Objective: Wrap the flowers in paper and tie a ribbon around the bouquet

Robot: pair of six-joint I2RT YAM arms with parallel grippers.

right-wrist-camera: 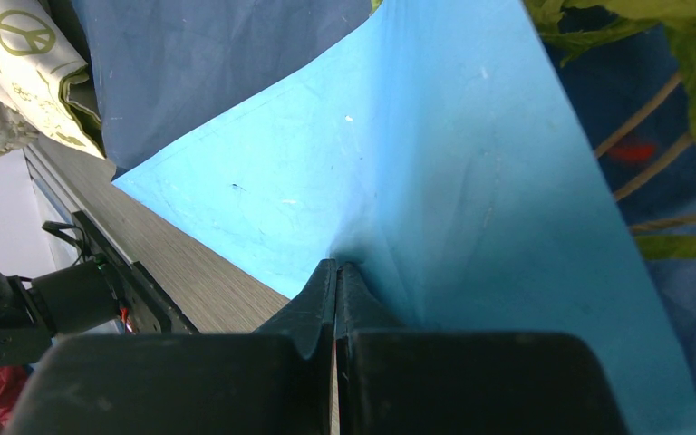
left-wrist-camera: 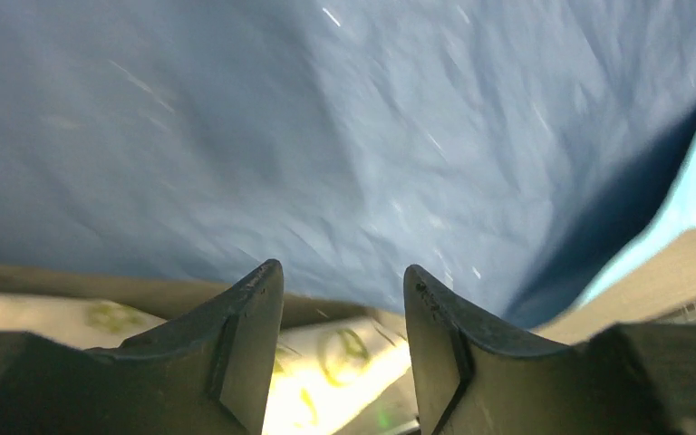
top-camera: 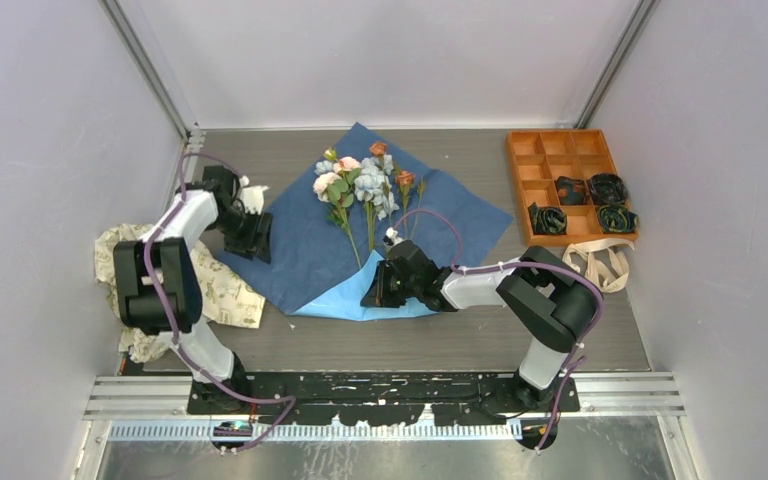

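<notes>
The paper [top-camera: 290,245] lies spread on the table, dark blue face up, with the flowers [top-camera: 360,185] loose on its far half, blooms away from me. The paper's near corner is folded up, showing its light blue face [top-camera: 345,295]. My right gripper [top-camera: 375,290] is shut on that fold [right-wrist-camera: 435,163], jaws pressed together at the crease [right-wrist-camera: 337,265]. Green stalks and leaves [right-wrist-camera: 689,54] show past it. My left gripper [top-camera: 257,242] sits at the paper's left edge, open [left-wrist-camera: 343,276], with nothing between its fingers; the paper [left-wrist-camera: 326,136] lies just beyond the tips. The ribbon [top-camera: 600,262] lies looped at the right. No bouquet is in view.
A cream cloth with green print [top-camera: 220,290] is bunched under the left arm and beneath the left jaws [left-wrist-camera: 344,349]. An orange compartment tray [top-camera: 560,133] with several dark coils [top-camera: 585,205] stands at the back right. Walls close in on three sides.
</notes>
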